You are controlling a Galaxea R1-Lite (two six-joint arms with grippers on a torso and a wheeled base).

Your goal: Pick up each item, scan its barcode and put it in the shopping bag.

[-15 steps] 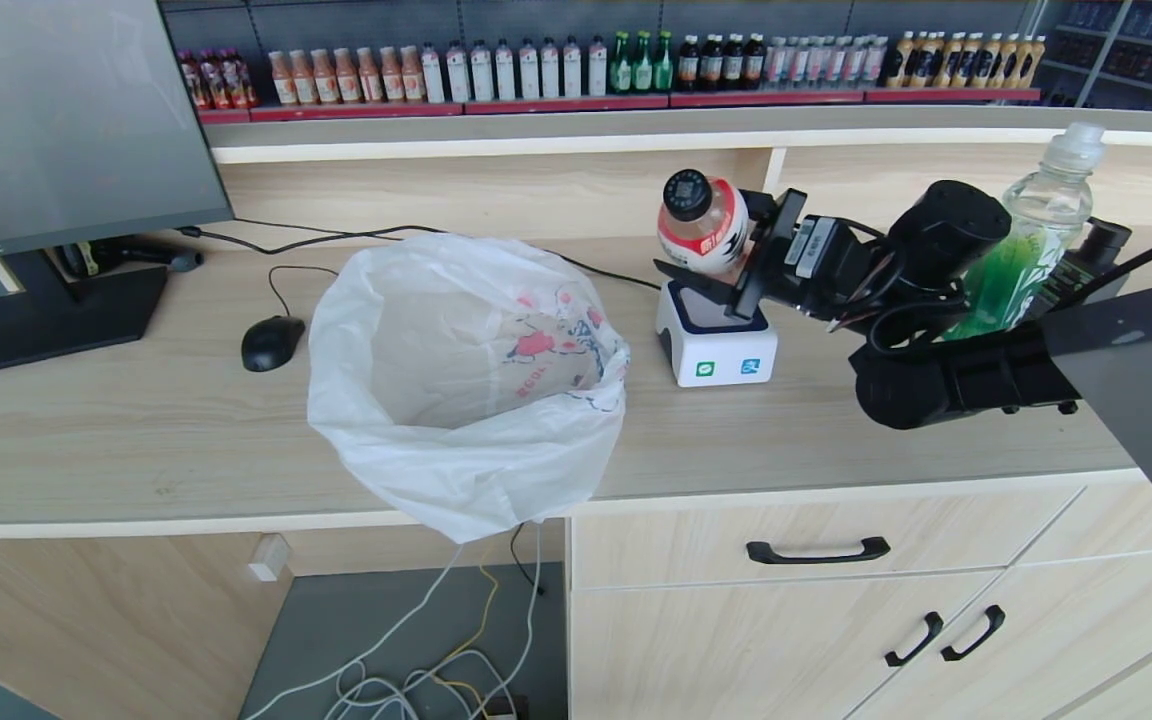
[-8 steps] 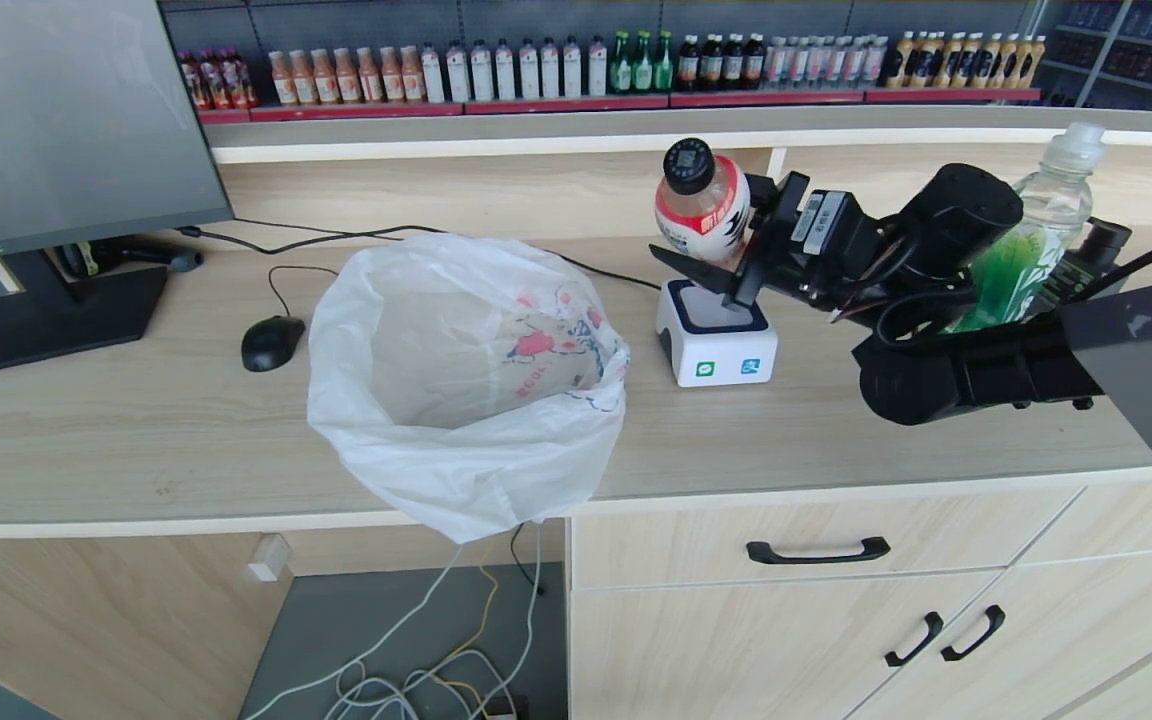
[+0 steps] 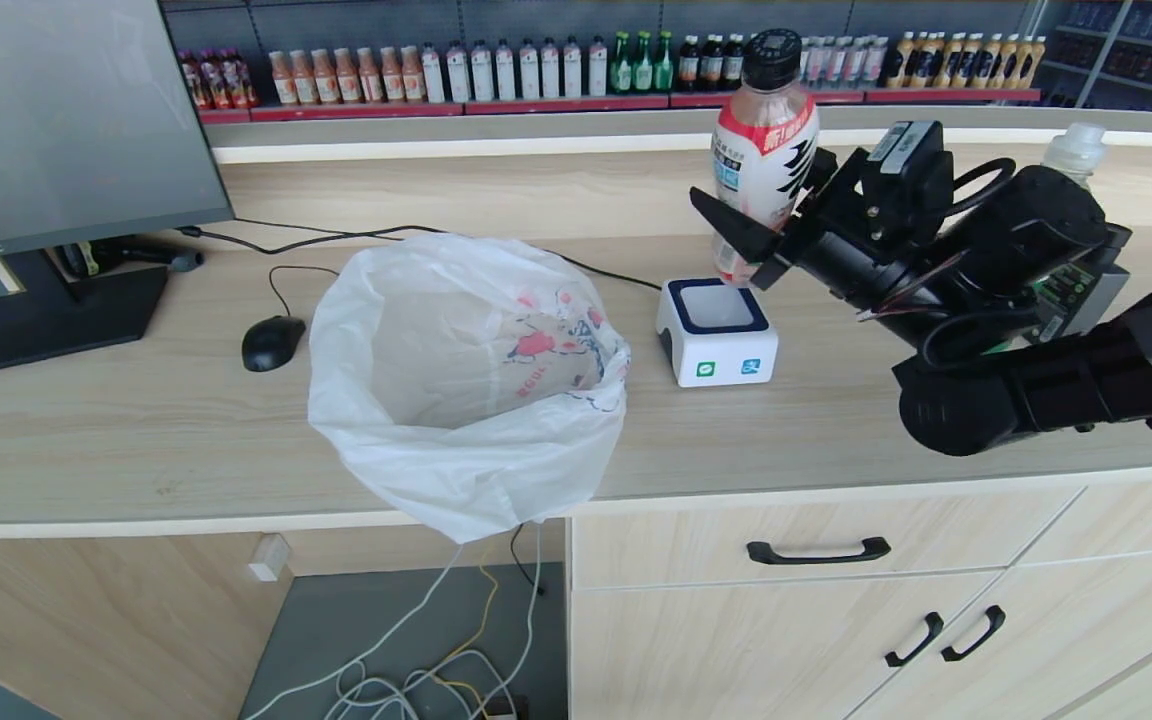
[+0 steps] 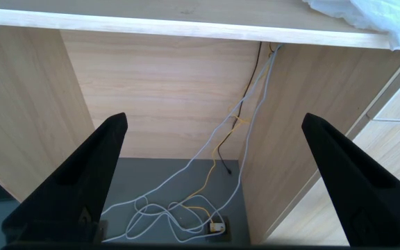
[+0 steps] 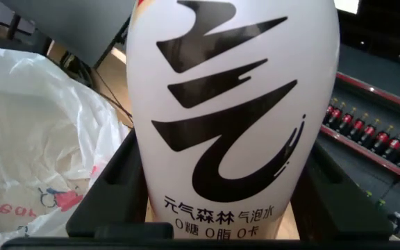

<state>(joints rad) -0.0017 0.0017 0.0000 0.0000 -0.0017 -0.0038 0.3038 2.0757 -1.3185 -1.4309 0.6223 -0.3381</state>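
Your right gripper (image 3: 761,215) pinches the white black-capped plastic bottle (image 3: 764,140) low, upper right; swinging fast could tip it loose

The bottle (image 5: 235,118) wears a white label with big black brush-stroke characters and a row of small print beneath. The scanner (image 3: 717,345) shows two square icons (one green, one blue). Red print marks the shopping bag (image 3: 466,460).

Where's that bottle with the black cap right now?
The bottle is right of centre in the head view, held upright in the right hand above the white scanner, right of the shopping bag.
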